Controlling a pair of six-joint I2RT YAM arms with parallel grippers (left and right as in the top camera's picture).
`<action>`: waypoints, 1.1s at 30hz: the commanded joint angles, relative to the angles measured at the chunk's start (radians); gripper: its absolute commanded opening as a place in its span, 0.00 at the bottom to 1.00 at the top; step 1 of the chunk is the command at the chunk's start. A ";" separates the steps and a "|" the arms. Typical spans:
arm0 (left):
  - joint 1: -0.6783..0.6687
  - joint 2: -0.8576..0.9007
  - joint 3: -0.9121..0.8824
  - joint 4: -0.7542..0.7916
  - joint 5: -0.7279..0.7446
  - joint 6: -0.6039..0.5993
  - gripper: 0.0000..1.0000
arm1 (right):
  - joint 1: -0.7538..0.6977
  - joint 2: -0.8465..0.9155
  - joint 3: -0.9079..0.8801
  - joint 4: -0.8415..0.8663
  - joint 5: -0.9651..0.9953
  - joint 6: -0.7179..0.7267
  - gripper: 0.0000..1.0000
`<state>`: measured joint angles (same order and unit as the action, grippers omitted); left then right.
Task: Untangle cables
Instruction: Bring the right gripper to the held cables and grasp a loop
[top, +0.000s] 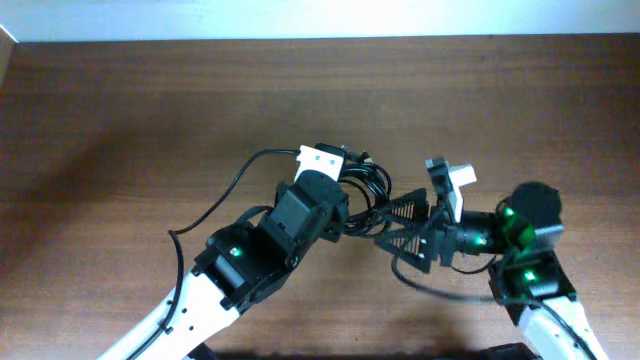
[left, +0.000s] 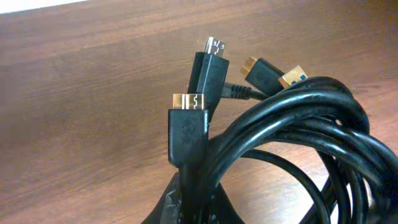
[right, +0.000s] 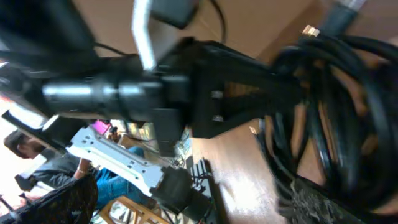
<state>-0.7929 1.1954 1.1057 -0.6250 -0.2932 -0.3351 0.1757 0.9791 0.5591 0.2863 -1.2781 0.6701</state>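
Note:
The cables (top: 368, 188) are a bundle of black coiled cords at the table's centre. In the left wrist view the coils (left: 298, 118) fill the right side, with four plugs (left: 186, 127) sticking up from them. My left gripper (top: 340, 218) is shut on the bundle's strands, its fingertips (left: 186, 202) pinching them at the bottom edge. My right gripper (top: 405, 225) is open just right of the bundle, pointing left at it. In the blurred right wrist view the cables (right: 336, 106) lie at the right, over one finger (right: 311, 200) of that gripper (right: 255, 186).
One thin black cord (top: 225, 195) trails from the left wrist camera to the left and down beside the left arm (top: 240, 260). Another loop (top: 440, 290) lies under the right arm (top: 530, 280). The brown wooden table (top: 130, 110) ends at a white edge along the back.

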 joint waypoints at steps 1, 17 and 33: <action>-0.003 -0.005 0.023 -0.006 -0.166 0.076 0.00 | 0.008 0.064 0.018 0.056 0.051 -0.038 0.98; 0.164 0.003 0.023 -0.146 -0.216 0.122 0.00 | 0.010 0.074 0.418 -0.747 0.707 -0.579 0.99; 0.048 0.003 0.023 0.010 0.036 0.113 0.00 | 0.204 0.126 0.464 -0.910 0.898 -0.709 0.90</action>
<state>-0.7200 1.2026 1.1057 -0.6384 -0.2863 -0.2199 0.3740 1.0725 1.0023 -0.6376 -0.4110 -0.0692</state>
